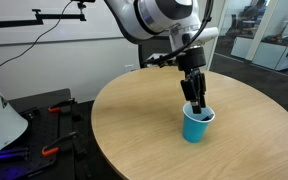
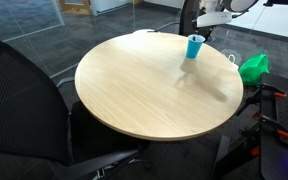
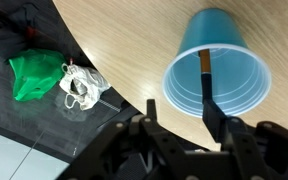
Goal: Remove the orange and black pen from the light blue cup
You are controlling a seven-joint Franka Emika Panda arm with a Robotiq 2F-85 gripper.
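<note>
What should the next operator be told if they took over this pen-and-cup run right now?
Claw: open, holding nothing, directly over the blue cup, with its tips down at the rim in an exterior view.
Things: the cup stands upright on the round wooden table, close to the edge. The orange and black pen is inside the cup.
Done: the approach only; the pen is not yet gripped.
Left: probably lower a little, close on the pen, lift it clear of the cup and set it on the table.
</note>
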